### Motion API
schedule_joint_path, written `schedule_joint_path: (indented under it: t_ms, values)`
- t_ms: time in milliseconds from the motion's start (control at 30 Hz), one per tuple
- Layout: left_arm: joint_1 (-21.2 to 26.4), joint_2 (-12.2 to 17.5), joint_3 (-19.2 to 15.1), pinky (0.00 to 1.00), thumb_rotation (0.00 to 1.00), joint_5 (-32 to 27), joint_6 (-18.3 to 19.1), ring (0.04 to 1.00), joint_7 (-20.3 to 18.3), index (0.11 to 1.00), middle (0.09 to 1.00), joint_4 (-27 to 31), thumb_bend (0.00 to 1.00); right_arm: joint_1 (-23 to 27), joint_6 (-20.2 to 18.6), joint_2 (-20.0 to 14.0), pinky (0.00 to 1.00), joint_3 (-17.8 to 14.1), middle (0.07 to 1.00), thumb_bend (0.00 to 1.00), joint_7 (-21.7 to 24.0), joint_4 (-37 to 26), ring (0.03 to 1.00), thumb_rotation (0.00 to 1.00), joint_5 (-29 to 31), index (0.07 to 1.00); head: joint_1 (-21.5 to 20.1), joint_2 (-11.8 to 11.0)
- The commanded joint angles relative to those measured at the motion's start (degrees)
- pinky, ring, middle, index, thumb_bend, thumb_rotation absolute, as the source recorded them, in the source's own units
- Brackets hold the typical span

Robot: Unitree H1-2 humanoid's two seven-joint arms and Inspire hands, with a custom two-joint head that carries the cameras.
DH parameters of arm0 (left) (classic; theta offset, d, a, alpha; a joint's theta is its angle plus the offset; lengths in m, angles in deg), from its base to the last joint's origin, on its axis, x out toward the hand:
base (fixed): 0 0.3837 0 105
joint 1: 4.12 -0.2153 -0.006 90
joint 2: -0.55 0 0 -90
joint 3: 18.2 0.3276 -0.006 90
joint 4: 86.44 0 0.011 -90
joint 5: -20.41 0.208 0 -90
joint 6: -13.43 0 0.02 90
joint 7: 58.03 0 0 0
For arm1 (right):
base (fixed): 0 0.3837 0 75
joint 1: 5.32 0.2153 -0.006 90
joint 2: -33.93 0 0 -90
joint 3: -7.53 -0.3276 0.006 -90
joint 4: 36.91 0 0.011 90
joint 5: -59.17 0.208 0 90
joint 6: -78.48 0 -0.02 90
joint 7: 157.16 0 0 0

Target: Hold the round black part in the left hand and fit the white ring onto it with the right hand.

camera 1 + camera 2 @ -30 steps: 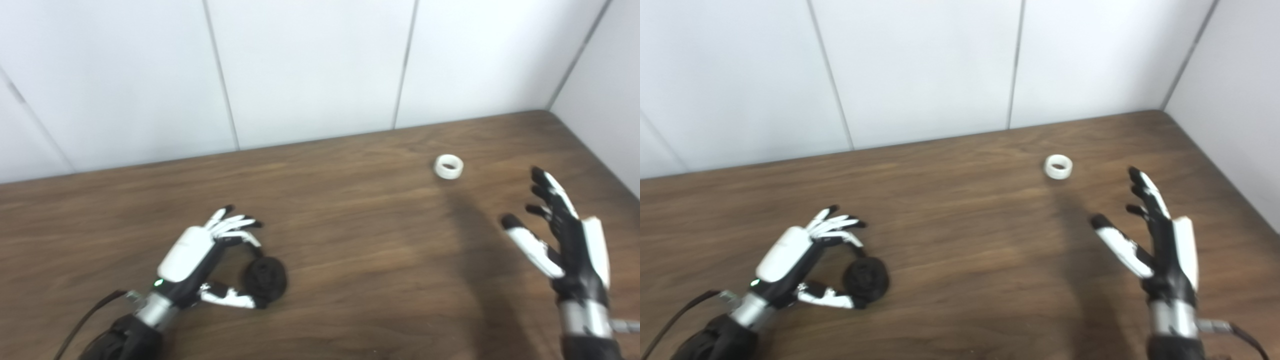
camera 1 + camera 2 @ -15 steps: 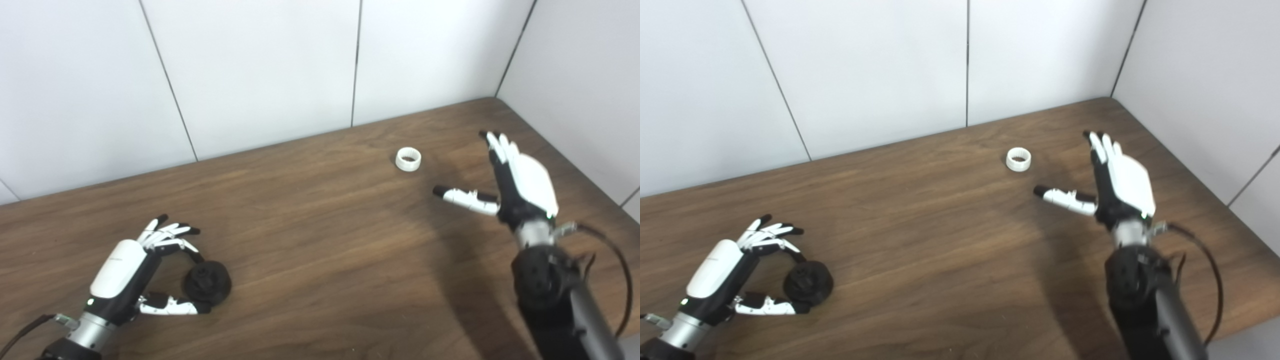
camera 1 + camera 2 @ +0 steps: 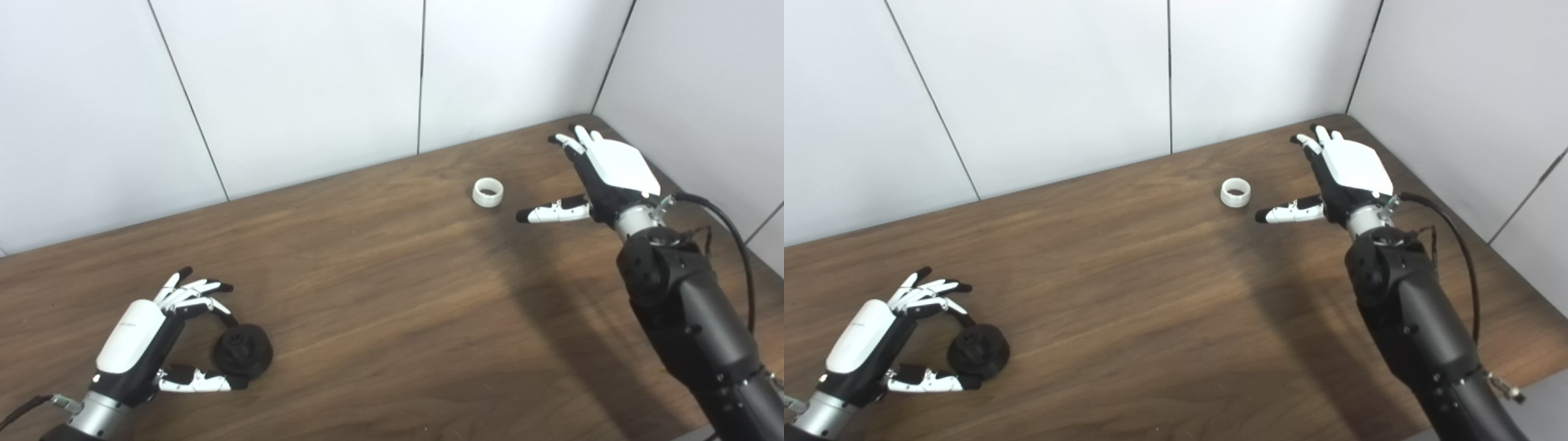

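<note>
The round black part [image 3: 243, 350] lies on the wooden table [image 3: 392, 288] at the near left. My left hand [image 3: 144, 340] has its thumb under the part's near edge and one curled finger on its far edge; the other fingers are spread above it. The white ring [image 3: 488, 192] lies flat on the table at the far right, nothing touching it. My right hand [image 3: 603, 174] hovers open just right of the ring, back upward, fingers pointing at the far wall. Its thumb points left, with the tip a short way from the ring.
White wall panels [image 3: 306, 79] close off the table's far side, and a side wall [image 3: 704, 92] meets them at the far right corner close to my right hand. A black cable [image 3: 735, 226] loops beside the right forearm.
The camera has swung, shifting the whole picture. My right hand has reached forward from the near right to beside the ring and turned its back upward. Left hand and black part keep their pose.
</note>
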Motion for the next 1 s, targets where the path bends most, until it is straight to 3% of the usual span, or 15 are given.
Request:
schedule_joint_path:
  t_ms: [0,533,967]
  values:
    - [-1.2,2.1,2.3,1.0,0.05,1.7,1.0,0.856,-2.4,0.476,0.814,-2.4,0.51,3.9,0.6,-3.1,0.91,-0.1,1.0,0.97,0.1,-0.7,1.0,0.62,-1.5,0.897,0.0,-0.2]
    - [-1.3,3.2,7.3,1.0,0.05,-2.1,1.0,0.879,-3.9,0.476,0.832,-0.1,0.51,10.2,-0.3,-6.0,0.94,3.8,1.0,0.94,6.2,1.3,1.0,0.56,-4.0,0.906,-0.5,-0.9]
    - [-2.0,4.5,10.4,1.0,0.05,-2.5,1.0,0.883,-3.4,0.475,0.837,3.8,0.51,12.2,2.1,-6.1,0.94,5.8,1.0,0.94,5.0,6.6,1.0,0.53,-3.4,0.893,-1.0,-1.5]
